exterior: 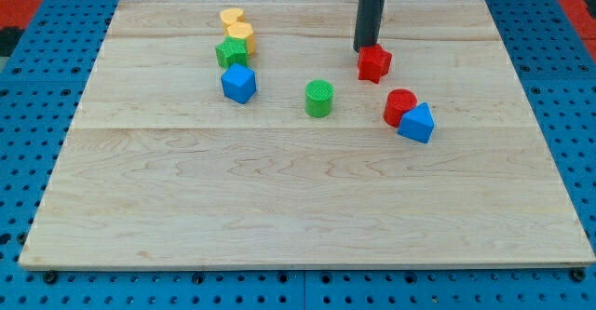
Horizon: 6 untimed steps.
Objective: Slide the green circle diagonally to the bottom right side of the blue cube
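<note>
The green circle (318,98) stands near the middle of the wooden board (298,198), to the right of and slightly below the blue cube (238,84). A gap of bare wood lies between them. My tip (365,49) is down on the board at the view's upper middle, touching the top left of a red star block (374,63). The tip is up and to the right of the green circle, apart from it.
A green star (231,52) sits just above the blue cube, with a yellow hexagon (241,35) and a second yellow block (231,18) above it. A red cylinder (399,106) and a blue triangular block (416,123) touch at the right.
</note>
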Motion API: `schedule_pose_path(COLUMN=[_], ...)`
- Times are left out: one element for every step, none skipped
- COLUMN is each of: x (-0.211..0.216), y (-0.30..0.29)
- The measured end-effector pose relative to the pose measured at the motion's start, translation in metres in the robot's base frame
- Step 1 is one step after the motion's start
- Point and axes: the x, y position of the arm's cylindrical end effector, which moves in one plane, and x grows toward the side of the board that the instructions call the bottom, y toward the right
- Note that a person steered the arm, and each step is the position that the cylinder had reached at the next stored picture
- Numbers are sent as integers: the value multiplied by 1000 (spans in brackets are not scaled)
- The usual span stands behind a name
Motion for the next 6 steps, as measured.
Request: schedule_pose_path(x=[20, 31, 31, 29, 29, 44], y=[0, 0, 0, -50, -59, -59])
